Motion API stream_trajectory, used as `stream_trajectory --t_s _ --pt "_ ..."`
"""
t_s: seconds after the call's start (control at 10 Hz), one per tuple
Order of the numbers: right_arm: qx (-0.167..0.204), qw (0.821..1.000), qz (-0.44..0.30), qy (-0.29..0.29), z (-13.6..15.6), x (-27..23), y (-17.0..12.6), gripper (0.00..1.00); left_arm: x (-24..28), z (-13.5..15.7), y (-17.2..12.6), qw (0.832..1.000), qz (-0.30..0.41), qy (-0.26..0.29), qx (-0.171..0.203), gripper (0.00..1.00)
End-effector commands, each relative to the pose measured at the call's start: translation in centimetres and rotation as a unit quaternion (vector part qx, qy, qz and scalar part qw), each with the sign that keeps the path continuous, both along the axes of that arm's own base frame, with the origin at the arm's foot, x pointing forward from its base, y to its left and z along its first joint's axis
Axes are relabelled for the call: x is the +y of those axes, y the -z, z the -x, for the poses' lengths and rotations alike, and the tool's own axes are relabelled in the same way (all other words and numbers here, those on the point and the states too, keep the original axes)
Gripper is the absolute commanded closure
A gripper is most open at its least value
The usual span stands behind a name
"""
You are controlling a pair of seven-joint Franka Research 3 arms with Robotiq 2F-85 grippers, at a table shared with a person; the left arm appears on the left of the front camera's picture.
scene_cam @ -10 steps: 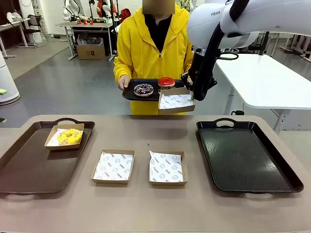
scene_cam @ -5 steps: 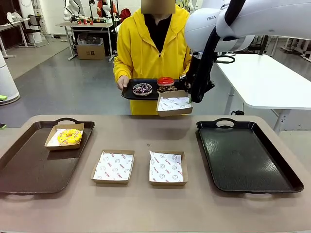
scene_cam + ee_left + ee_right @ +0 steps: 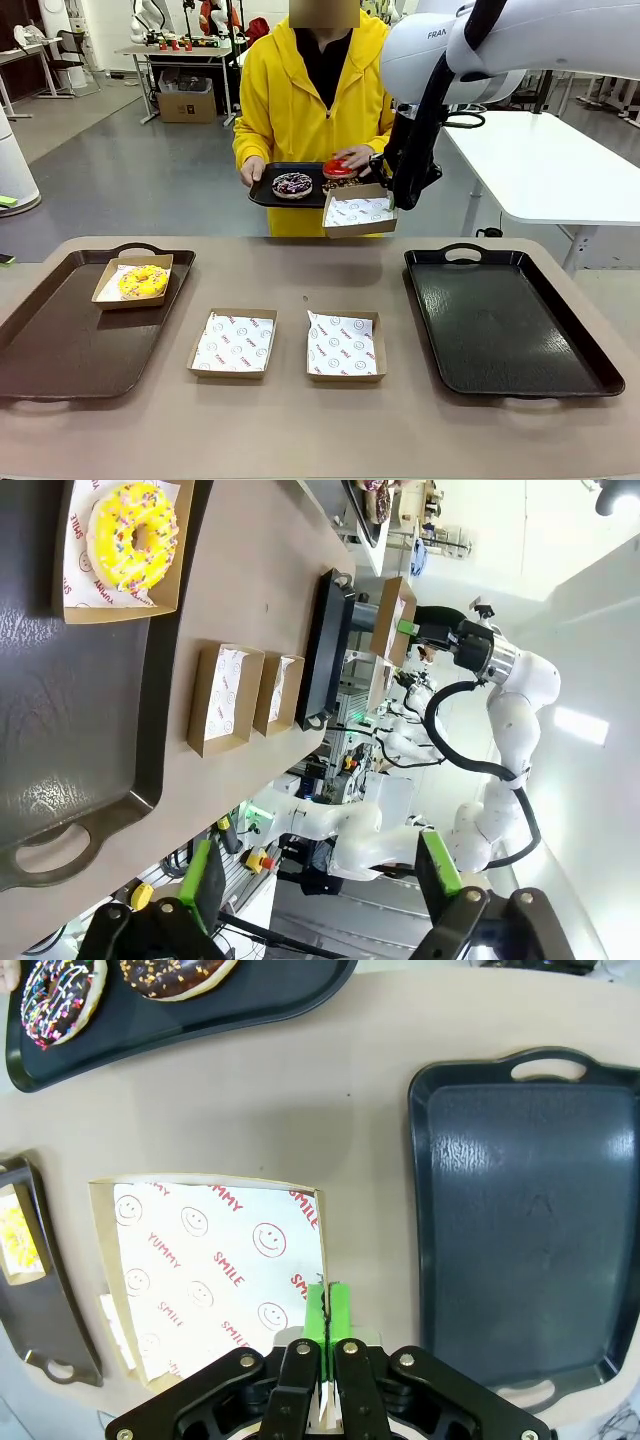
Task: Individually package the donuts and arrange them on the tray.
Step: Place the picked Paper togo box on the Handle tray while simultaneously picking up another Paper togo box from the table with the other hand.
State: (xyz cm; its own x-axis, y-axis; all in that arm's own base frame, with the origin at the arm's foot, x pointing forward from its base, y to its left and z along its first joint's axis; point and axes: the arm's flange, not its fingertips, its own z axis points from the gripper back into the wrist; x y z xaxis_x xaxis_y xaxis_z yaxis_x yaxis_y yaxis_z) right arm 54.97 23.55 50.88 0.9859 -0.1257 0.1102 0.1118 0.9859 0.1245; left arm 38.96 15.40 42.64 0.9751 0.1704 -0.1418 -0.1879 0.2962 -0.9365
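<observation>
Front view: the desk [image 3: 300,440] carries a brown tray [image 3: 60,340] at its left edge and a black tray [image 3: 510,330] at its right edge. A left empty box [image 3: 233,343] and a right empty box [image 3: 345,345] sit side by side mid-desk. Beyond the far edge a person holds a small tray [image 3: 265,190]. My right claw [image 3: 328,1305] is pinched narrow on the rim of a third box [image 3: 360,211], held up beside that tray. The yellow donut [image 3: 144,281] sits boxed in the brown tray's far right corner. The purple-sprinkled donut [image 3: 292,184] and chocolate donut [image 3: 178,975] lie on the small tray, where the person's hand [image 3: 357,157] touches the red donut [image 3: 338,169]. My left claw [image 3: 318,845] gapes wide, empty.
</observation>
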Motion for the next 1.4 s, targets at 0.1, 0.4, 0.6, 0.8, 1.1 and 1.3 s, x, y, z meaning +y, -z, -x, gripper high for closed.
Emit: stream_trajectory --t_s 0.1,0.4,0.6,0.8,1.1,1.3 --pt "-0.001 1.0 0.0 0.0 0.09 -0.22 -0.06 1.0 0.13 0.17 -0.17 1.0 0.005 0.0 -0.002 0.0" --pt "-0.001 1.0 0.0 0.0 0.09 -0.22 -0.06 1.0 0.13 0.17 -0.17 1.0 0.005 0.0 -0.002 0.0" --pt "-0.001 1.0 0.0 0.0 0.09 -0.22 -0.06 1.0 0.13 0.17 -0.17 1.0 0.005 0.0 -0.002 0.0" --pt "-0.001 1.0 0.0 0.0 0.09 -0.22 -0.06 1.0 0.13 0.17 -0.17 1.0 0.005 0.0 -0.002 0.0" --pt "-0.001 1.0 0.0 0.0 0.09 -0.22 -0.06 1.0 0.13 0.17 -0.17 1.0 0.005 0.0 -0.002 0.0" --pt "-0.001 1.0 0.0 0.0 0.09 -0.22 -0.06 1.0 0.13 0.17 -0.17 1.0 0.005 0.0 -0.002 0.0"
